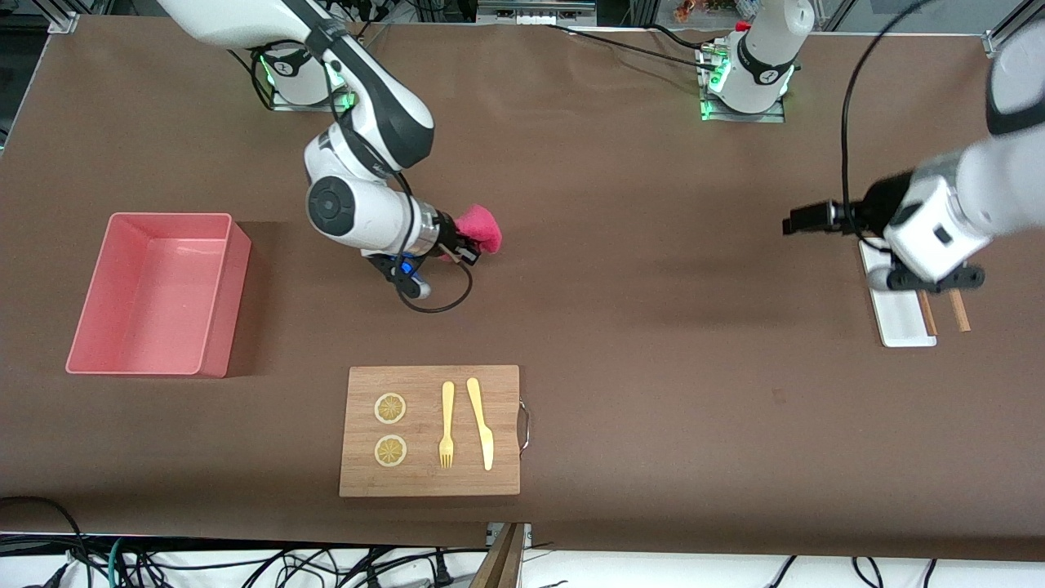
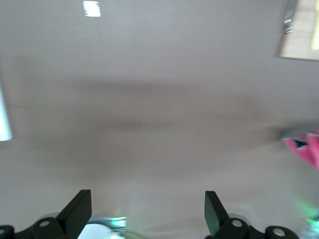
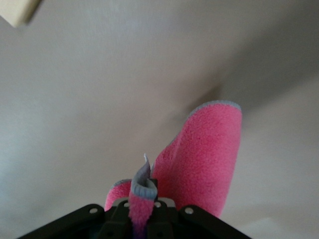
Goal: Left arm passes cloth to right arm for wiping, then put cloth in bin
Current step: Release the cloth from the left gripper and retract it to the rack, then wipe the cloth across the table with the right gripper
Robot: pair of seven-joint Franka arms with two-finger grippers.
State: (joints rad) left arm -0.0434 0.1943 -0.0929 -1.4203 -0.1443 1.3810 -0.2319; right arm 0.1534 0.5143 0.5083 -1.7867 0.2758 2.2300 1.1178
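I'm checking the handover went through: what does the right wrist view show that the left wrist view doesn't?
Only the right wrist view shows the right gripper shut on the cloth, its grey edge bunched between the fingers. Only the left wrist view shows the left gripper open and empty, plus a corner of the wooden board and the edge of the white tray. Both show the brown table and some of the cloth.
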